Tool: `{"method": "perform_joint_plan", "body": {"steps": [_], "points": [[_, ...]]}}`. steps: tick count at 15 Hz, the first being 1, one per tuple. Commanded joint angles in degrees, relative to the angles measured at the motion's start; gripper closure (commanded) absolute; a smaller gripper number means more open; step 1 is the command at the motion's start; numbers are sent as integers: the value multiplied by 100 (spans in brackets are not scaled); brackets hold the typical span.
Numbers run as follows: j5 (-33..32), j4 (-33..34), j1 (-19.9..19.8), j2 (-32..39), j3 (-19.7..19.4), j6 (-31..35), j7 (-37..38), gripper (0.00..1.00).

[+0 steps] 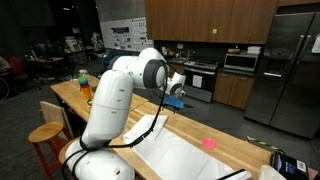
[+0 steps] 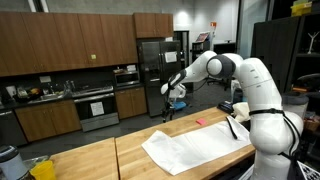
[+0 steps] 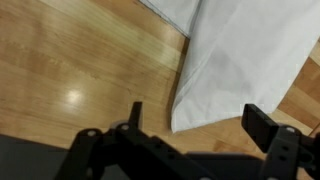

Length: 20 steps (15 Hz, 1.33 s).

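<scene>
My gripper stands open with nothing between its fingers, hanging well above a wooden countertop. In the wrist view a white cloth lies flat below it, and one corner of the cloth sits just between the two fingers. In both exterior views the gripper is held high over the far edge of the counter, apart from the cloth. A small pink object lies on the wood beside the cloth.
A bottle with other items stands at the far end of the counter. A wooden stool is beside the counter. Dark gear sits near the robot's base. Kitchen cabinets, a stove and a fridge are behind.
</scene>
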Motion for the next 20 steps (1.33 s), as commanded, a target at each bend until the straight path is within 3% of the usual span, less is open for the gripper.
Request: {"method": "perform_joint_plan", "body": {"steps": [1, 5, 10, 14, 16, 20], "points": [[32, 370, -77, 77, 130, -469, 405, 0], [-299, 692, 149, 231, 0, -749, 979, 0], [-2217, 1054, 846, 488, -538, -1177, 2246, 0], [-3147, 1415, 1358, 777, -650, -1466, 3044, 0], [-3103, 1557, 1438, 895, -528, -1648, 3218, 0], [-1882, 1908, 1132, 1255, 165, -2226, 2227, 0]]}}
